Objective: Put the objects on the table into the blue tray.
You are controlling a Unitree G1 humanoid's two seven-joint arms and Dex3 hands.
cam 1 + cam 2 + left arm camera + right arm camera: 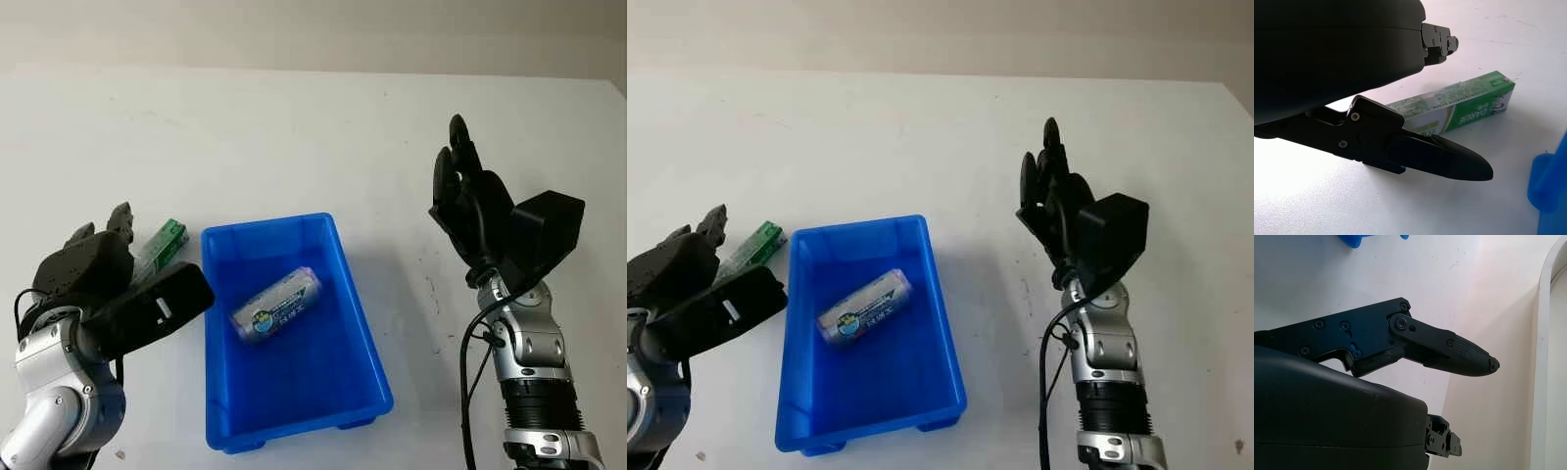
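A blue tray (364, 323) sits mid-table, and a silver roll-shaped packet (277, 304) with a blue label lies slantwise in it. Just left of the tray, a green and white toothpaste box (1459, 105) lies flat on the table, its far end (168, 238) showing past my left hand. The left hand (98, 227) hovers over the box's near end, open and holding nothing; one black finger (1449, 161) reaches across in front of the box without touching it. To the right of the tray my right hand (458, 157) is raised, open and holding nothing.
The white table (313, 137) stretches far behind the tray. Its right edge (619, 88) lies beyond the right arm. In the right wrist view a white rim (1547, 333) runs along one side, past the fingertip (1474, 360).
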